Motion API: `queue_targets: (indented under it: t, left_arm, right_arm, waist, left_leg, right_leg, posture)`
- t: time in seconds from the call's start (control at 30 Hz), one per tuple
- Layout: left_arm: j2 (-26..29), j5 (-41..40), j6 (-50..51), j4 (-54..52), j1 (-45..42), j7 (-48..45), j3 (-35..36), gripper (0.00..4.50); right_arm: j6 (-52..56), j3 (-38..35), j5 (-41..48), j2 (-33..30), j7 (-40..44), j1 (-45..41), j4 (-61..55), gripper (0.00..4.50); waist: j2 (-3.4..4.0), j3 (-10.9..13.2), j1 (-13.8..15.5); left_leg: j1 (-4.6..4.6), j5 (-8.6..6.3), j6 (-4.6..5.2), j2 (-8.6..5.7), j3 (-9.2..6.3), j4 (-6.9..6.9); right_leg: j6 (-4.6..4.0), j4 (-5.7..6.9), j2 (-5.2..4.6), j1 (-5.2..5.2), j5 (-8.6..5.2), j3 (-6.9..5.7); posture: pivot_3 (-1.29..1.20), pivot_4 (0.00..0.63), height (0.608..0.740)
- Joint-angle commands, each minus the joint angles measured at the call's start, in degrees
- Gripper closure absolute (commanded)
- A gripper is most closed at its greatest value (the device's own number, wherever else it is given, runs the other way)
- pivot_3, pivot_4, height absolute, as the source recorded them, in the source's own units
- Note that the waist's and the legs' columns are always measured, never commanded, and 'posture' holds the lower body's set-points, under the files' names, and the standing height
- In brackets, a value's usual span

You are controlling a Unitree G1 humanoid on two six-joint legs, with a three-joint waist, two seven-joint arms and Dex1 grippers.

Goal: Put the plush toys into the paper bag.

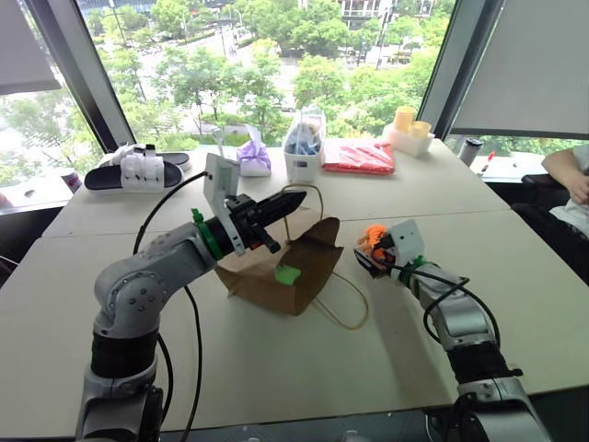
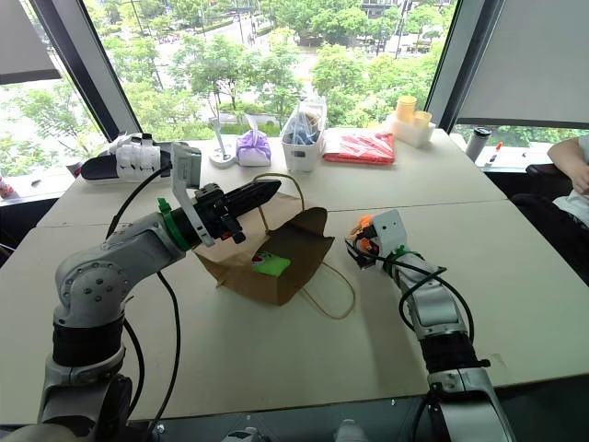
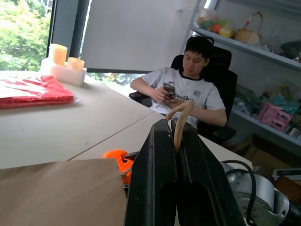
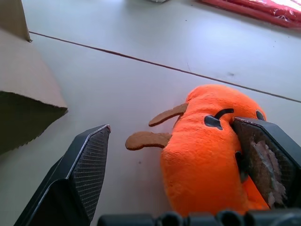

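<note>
Right pincer (image 4: 174, 155): fingers spread wide apart, low over the pale counter (image 1: 276, 359); the orange pumpkin-like plush toy with dark marks (image 4: 211, 146) sits between them, pressed against one finger and clear of the other (nothing is clamped).
Orange toy's place: on the counter just beside the brown kraft paper bag (image 1: 299, 262), on the bag's right, outside it.
Left pincer (image 1: 293, 201): fingers together, clamped on a tan twisted-cord loop handle (image 3: 181, 117) of the bag, held up above the bag's mouth.
Bright lime green plush toy (image 2: 271, 265): lying inside the open bag, below the left pincer.
Count of plush toys: two, one in the bag and one out.
Count of paper bags: one, with two cord handles (the second loop (image 1: 345, 308) trails on the counter).
Far edge of counter: one flat red packet (image 1: 361, 157), one purple cloth pouch (image 1: 255, 157), one clear plastic bag with blue contents (image 1: 304, 138), black-and-white sandals (image 1: 138, 170).
Person: one, seated at the right (image 3: 186, 89).
Writing: the print on the person's shirt is too small to read.
</note>
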Motion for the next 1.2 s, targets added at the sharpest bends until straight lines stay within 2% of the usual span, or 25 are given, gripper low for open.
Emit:
queue_targets:
  t: [0.03, 0.13, 0.27, 0.33, 0.5, 0.73, 0.9, 1.07, 1.2]
  left_arm:
    - [0.64, 0.13, -1.23, -2.94, 0.88, -0.22, 0.7, 4.5]
    - [1.16, -0.07, -1.37, -3.37, 1.93, -0.45, 1.16, 4.5]
    - [2.05, -0.13, -1.69, -3.08, 2.95, -1.28, 1.81, 4.5]
    - [2.45, 0.06, -1.96, -2.77, 3.17, -1.91, 1.84, 4.5]
    - [3.06, 0.54, -2.59, -1.69, 3.07, -3.2, 1.55, 4.5]
    - [4.11, 0.94, -2.86, -1.32, 3.39, -4.48, 1.89, 4.5]
    - [4.0, 0.56, -2.69, -1.51, 3.37, -4.07, 1.69, 4.5]
    - [3.43, 0.79, -3.08, -0.98, 2.78, -3.75, 1.49, 4.5]
    - [2.37, 1.62, -3.65, -0.98, 1.7, -3.06, 0.89, 4.5]
  right_arm:
    - [-2.76, 0.35, -1.9, 0.8, -2.3, -2.46, 4.0, 0.3]
    - [-4.54, 1.33, -4.17, 0.11, -3.69, -3.36, 6.41, 1.36]
    - [-7.3, 1.48, -6.82, -1.23, -6.12, -3.3, 7.84, 3.56]
    - [-7.76, 1.32, -7.58, -1.77, -6.75, -2.74, 7.14, 4.43]
    - [-4.83, 0.06, -5.01, -2.19, -4.32, 0.08, -2.0, 4.48]
    - [12.4, -1.17, 6.57, -3.75, 5.2, 8.97, -34.92, 4.48]
    - [23.71, -0.37, 13.7, -3.96, 7.57, 11.88, -48.46, 4.48]
    - [28.61, 2.1, 17.99, -2.33, 7.81, 12.41, -53.5, 4.48]
    - [26.06, 7.17, 15.05, 0.03, 6.01, 10.68, -48.92, 4.48]
  waist:
    - [0.0, 0.0, 0.07]
    - [0.0, 0.0, 0.02]
    - [0.0, 0.0, 0.01]
    - [0.0, 0.0, 0.02]
    - [0.0, 0.0, 0.23]
    - [0.02, 0.01, 0.08]
    - [0.02, 0.01, 0.31]
    - [0.02, 0.01, 0.35]
    - [0.02, 0.01, 0.19]
  left_leg:
    - [0.0, 0.0, 0.0, 0.0, 0.0, 0.0]
    - [0.0, 0.0, 0.0, 0.0, 0.0, 0.01]
    - [0.0, 0.0, 0.0, 0.0, -0.01, 0.01]
    - [0.0, 0.0, 0.0, 0.0, 0.0, 0.01]
    - [-0.01, 0.0, 0.0, -0.01, -0.01, 0.01]
    - [-0.03, -0.02, 0.04, 0.01, -0.07, -0.03]
    - [-0.03, -0.15, 0.26, 0.01, -0.12, 0.0]
    - [-0.03, -0.16, 0.28, 0.0, -0.12, 0.01]
    - [-0.02, -0.16, 0.28, 0.0, -0.12, 0.0]
  right_leg:
    - [0.0, 0.0, 0.0, 0.0, 0.0, 0.0]
    - [0.0, -0.01, 0.0, 0.01, 0.0, 0.0]
    - [0.0, 0.0, 0.0, 0.01, 0.0, 0.0]
    - [0.0, -0.01, 0.0, 0.01, 0.0, 0.0]
    - [0.0, -0.02, 0.0, 0.03, 0.0, 0.0]
    - [0.01, -0.04, 0.01, 0.0, -0.01, -0.02]
    - [0.01, -0.04, 0.0, 0.02, -0.01, -0.02]
    - [0.01, -0.04, -0.01, 0.03, -0.01, -0.03]
    - [0.01, -0.03, 0.0, 0.03, -0.01, -0.04]
  posture:
    - [0.0, 0.15, 0.74]
    - [0.0, 0.15, 0.74]
    - [0.0, 0.15, 0.74]
    - [0.0, 0.15, 0.74]
    - [0.0, 0.15, 0.74]
    - [0.0, 0.15, 0.74]
    - [0.0, 0.15, 0.74]
    - [0.0, 0.15, 0.74]
    - [0.0, 0.15, 0.74]
